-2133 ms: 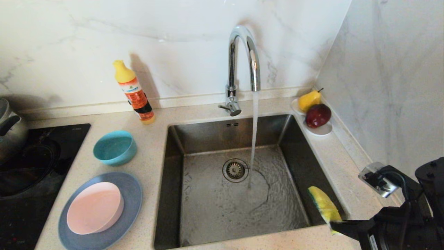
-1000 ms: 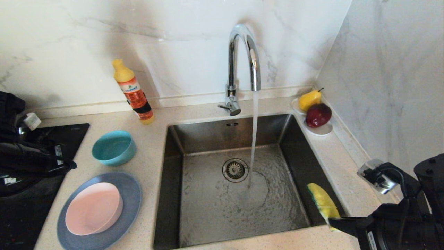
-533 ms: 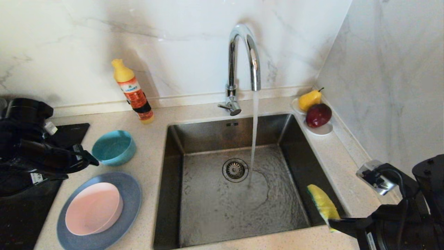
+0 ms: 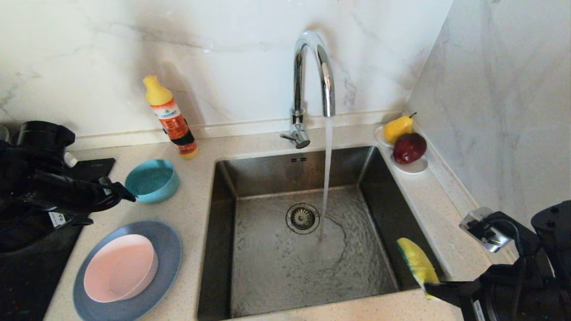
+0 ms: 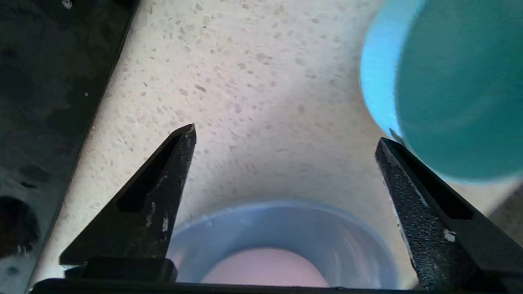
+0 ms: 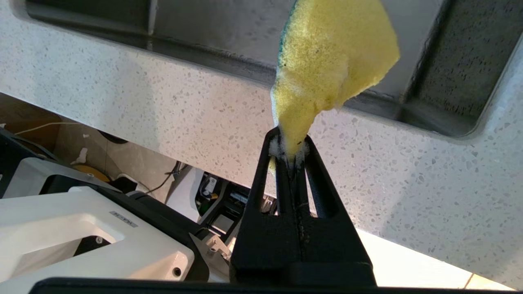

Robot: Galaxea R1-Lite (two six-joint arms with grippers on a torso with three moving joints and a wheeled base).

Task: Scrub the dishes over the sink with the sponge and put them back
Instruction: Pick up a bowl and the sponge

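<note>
The teal bowl stands on the counter left of the sink. In front of it, the pink bowl rests in the grey-blue plate. My left gripper is open, low over the counter between the plate and the teal bowl. In the left wrist view one fingertip is against the teal bowl, and the plate with the pink bowl lies below. My right gripper is shut on the yellow sponge at the sink's front right corner; the right wrist view shows the sponge pinched in the right gripper.
Water runs from the faucet into the sink beside the drain. A detergent bottle stands behind the teal bowl. A white dish with pear and apple sits at the back right. A black hob lies under my left arm.
My left arm came in from the left over the hob and its jaws opened wide. The teal bowl shifted slightly right and back. The right arm and sponge stayed still.
</note>
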